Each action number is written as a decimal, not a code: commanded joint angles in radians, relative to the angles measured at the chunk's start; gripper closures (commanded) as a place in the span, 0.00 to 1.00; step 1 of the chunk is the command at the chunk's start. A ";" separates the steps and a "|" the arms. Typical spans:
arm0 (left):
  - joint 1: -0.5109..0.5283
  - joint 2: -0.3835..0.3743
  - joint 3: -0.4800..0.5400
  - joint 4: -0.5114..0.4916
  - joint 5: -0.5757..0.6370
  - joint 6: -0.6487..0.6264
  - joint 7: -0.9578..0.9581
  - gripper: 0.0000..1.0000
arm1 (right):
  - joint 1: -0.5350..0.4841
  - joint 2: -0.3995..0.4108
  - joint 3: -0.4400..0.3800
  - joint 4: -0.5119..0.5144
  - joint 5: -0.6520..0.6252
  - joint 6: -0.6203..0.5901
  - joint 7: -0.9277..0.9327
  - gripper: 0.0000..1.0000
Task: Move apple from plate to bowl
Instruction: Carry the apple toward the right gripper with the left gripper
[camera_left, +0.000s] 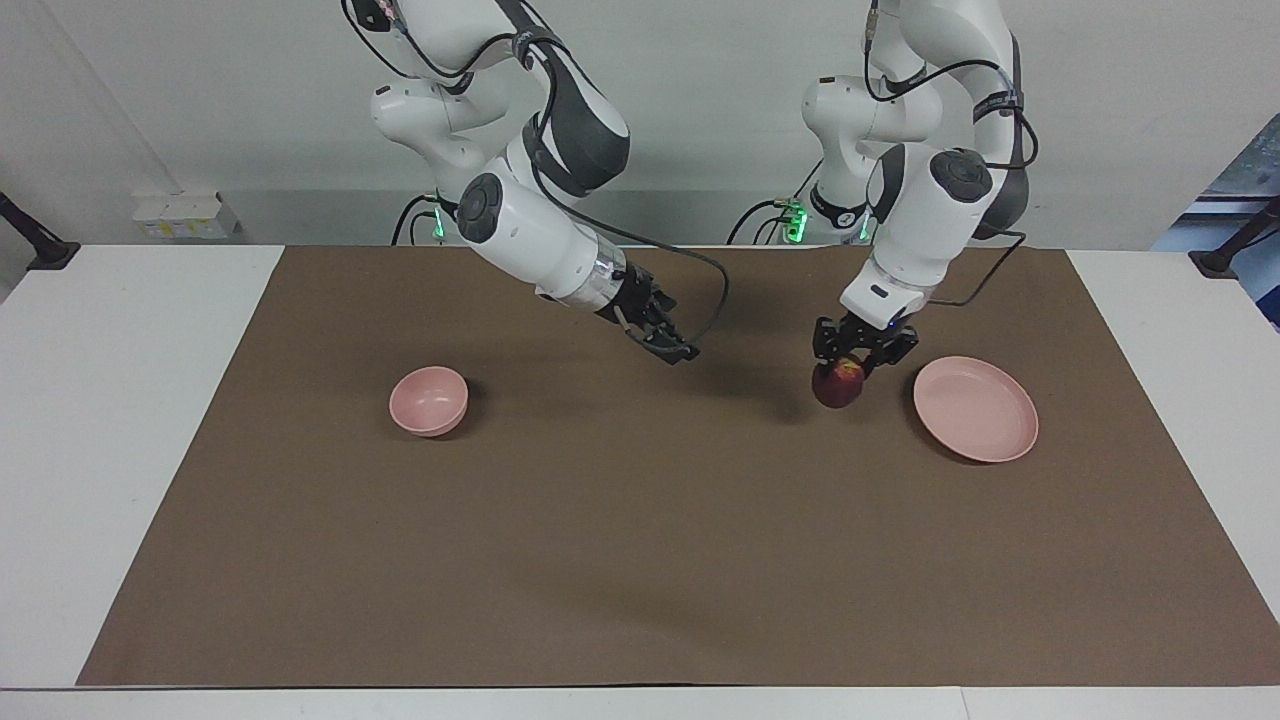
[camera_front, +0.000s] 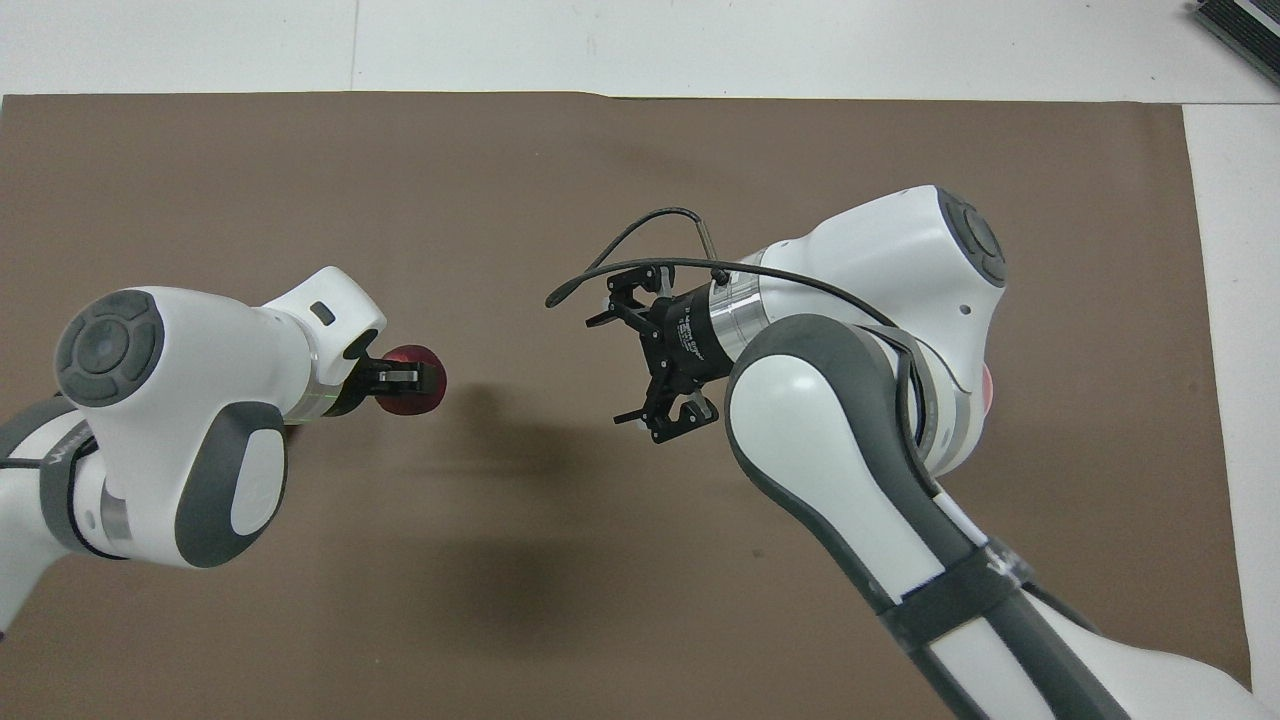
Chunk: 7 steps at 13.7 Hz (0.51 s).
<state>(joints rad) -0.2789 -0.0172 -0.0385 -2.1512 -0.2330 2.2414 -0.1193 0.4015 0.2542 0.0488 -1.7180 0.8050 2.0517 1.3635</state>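
My left gripper (camera_left: 852, 366) is shut on the dark red apple (camera_left: 838, 386) and holds it in the air over the brown mat, just off the plate's rim toward the table's middle. The pale pink plate (camera_left: 976, 410) lies empty at the left arm's end; in the overhead view my left arm hides it. The gripper (camera_front: 404, 378) and apple (camera_front: 426, 393) show there too. The small pink bowl (camera_left: 428, 400) stands empty at the right arm's end; only a sliver (camera_front: 989, 386) shows under my right arm. My right gripper (camera_left: 676, 347) hangs open and empty over the mat's middle, also seen in the overhead view (camera_front: 630, 360).
A brown mat (camera_left: 640, 560) covers most of the white table (camera_left: 120, 400). A black cable (camera_left: 712, 290) loops off my right wrist. Nothing else lies on the mat between the plate and the bowl.
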 joint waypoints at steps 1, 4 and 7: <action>-0.048 -0.018 0.017 -0.001 -0.174 0.023 0.001 1.00 | -0.003 -0.058 0.000 -0.110 0.092 0.091 -0.072 0.00; -0.066 -0.020 0.016 0.005 -0.386 0.067 0.013 1.00 | 0.005 -0.050 0.000 -0.139 0.094 0.114 -0.101 0.00; -0.077 -0.035 -0.004 0.022 -0.486 0.086 0.043 1.00 | 0.022 -0.050 0.000 -0.158 0.114 0.151 -0.103 0.00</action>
<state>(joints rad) -0.3347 -0.0269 -0.0430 -2.1335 -0.6574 2.3054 -0.0915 0.4104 0.2347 0.0483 -1.8264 0.8791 2.1498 1.2925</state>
